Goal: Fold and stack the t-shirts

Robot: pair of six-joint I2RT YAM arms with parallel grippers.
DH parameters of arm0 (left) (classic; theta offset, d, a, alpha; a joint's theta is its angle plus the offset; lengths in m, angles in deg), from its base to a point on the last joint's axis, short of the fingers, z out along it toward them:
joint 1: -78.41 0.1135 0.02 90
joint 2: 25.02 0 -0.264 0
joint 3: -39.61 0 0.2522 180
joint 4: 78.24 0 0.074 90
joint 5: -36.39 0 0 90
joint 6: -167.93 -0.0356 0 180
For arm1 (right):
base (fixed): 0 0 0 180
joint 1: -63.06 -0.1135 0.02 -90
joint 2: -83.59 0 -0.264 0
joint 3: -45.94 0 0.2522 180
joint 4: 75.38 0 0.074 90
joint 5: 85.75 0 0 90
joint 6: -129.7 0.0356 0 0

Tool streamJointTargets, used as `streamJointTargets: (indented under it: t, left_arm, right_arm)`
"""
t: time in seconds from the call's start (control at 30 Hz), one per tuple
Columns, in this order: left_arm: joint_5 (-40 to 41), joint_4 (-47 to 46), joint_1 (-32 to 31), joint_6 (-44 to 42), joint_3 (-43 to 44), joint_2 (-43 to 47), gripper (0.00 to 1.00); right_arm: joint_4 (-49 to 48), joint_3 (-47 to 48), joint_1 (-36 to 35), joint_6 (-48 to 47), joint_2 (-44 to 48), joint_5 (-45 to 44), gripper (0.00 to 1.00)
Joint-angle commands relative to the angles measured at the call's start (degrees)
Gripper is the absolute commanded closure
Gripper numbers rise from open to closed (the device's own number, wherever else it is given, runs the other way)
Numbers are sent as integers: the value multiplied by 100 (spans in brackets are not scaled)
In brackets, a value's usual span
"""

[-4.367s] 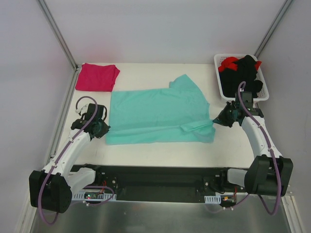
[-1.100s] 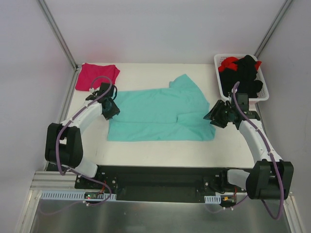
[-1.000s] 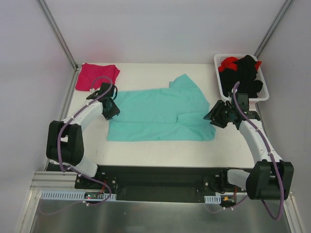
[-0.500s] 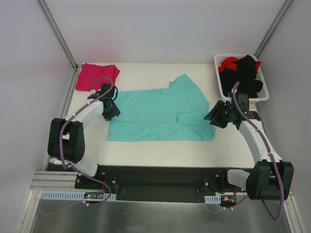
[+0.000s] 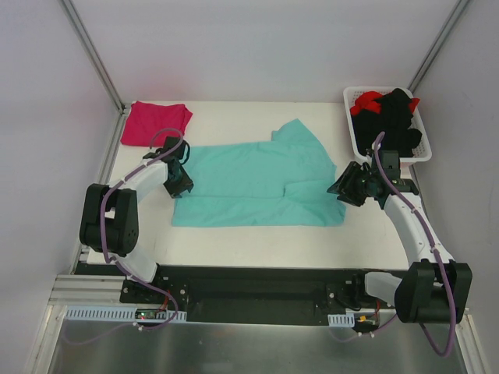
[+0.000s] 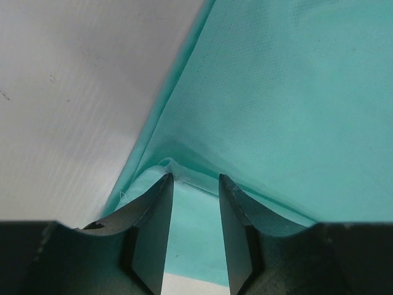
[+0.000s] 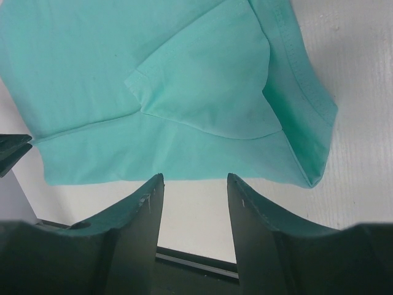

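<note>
A teal t-shirt (image 5: 249, 175) lies flat mid-table, its near edge folded up and its right sleeve (image 7: 209, 92) folded in. A folded magenta-pink t-shirt (image 5: 156, 123) rests at the back left. My left gripper (image 5: 182, 184) sits low at the teal shirt's left edge. In the left wrist view it (image 6: 194, 178) is open, the tips touching a hem of the teal cloth (image 6: 295, 92) with cloth under the gap. My right gripper (image 5: 341, 189) hovers just off the shirt's right edge. It (image 7: 194, 177) is open over bare table, with the teal shirt (image 7: 123, 74) ahead.
A white basket (image 5: 350, 123) at the back right holds black and red garments (image 5: 390, 117). Grey walls with metal posts close in the table on three sides. A black rail (image 5: 257, 282) runs along the near edge between the arm bases.
Since the earliest frame the shirt's near edge got folded up and my left gripper moved from the near left corner to the left edge. Over the last second only the left elbow shifted slightly.
</note>
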Motion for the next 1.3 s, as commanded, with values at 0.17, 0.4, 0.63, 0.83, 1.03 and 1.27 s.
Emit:
streamJointTargets:
  t: [0.17,0.4,0.63,0.83,1.03,1.27]
  left_arm:
    - [51,40,95,-21,-134,7,67]
    - [95,48,139,-30,-144,-46,85]
    - [130,92,156,-30,-126,-108,96]
    - [166,136,165,-47,-99,-134,100]
    - [218,180,174,-56,-73,-187,96]
    - [253,172,183,-56,-56,-363,93]
  right_arm:
    - [50,4,51,-66,183,108,52]
    - [41,-23,43,-48,280,178,52]
    - [94,-14,201,-66,394,275,52]
    - [103,-58,280,-110,429,327,53]
    - [94,-84,315,-110,438,363,52]
    - [94,-111,341,-118,473,415,53]
